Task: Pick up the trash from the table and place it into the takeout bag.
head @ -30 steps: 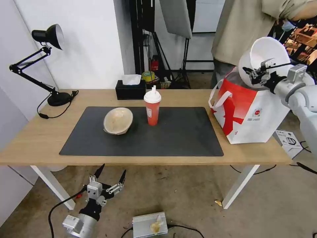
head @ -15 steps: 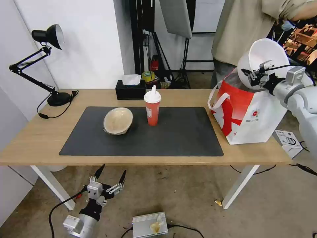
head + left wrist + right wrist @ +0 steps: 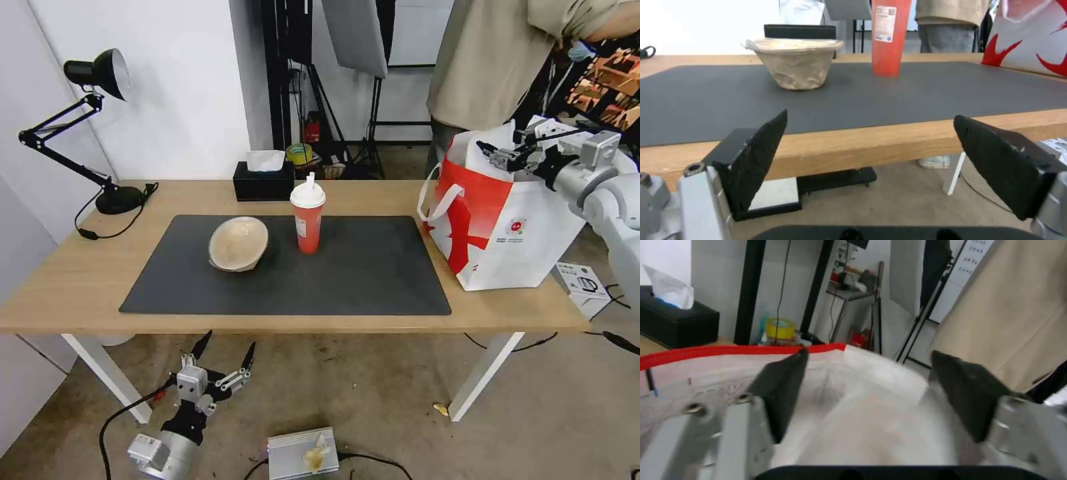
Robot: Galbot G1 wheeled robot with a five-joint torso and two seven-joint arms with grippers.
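On the dark mat [image 3: 333,280] of the table [image 3: 80,287] a beige bowl [image 3: 238,243] [image 3: 795,63] stands upright, with a red cup [image 3: 308,220] [image 3: 887,36] with white lid and straw standing right of it. The red-and-white takeout bag [image 3: 507,227] [image 3: 1031,40] stands at the table's right end. My right gripper [image 3: 510,150] [image 3: 869,355] hovers open over the bag's mouth. The white bowl [image 3: 485,148] [image 3: 871,413] is free of its fingers and partly sunk inside the bag. My left gripper [image 3: 223,360] [image 3: 870,118] hangs open below the table's front edge.
A black desk lamp [image 3: 100,73] stands at the table's far left and a black tissue box [image 3: 263,180] [image 3: 675,323] behind the cup. A person stands right behind the bag. A small white carton [image 3: 583,283] and a silver box [image 3: 303,453] lie on the floor.
My right gripper let go of the white bowl, which dropped from above the bag into its mouth. The gripper shifted slightly sideways. The left arm has not moved.
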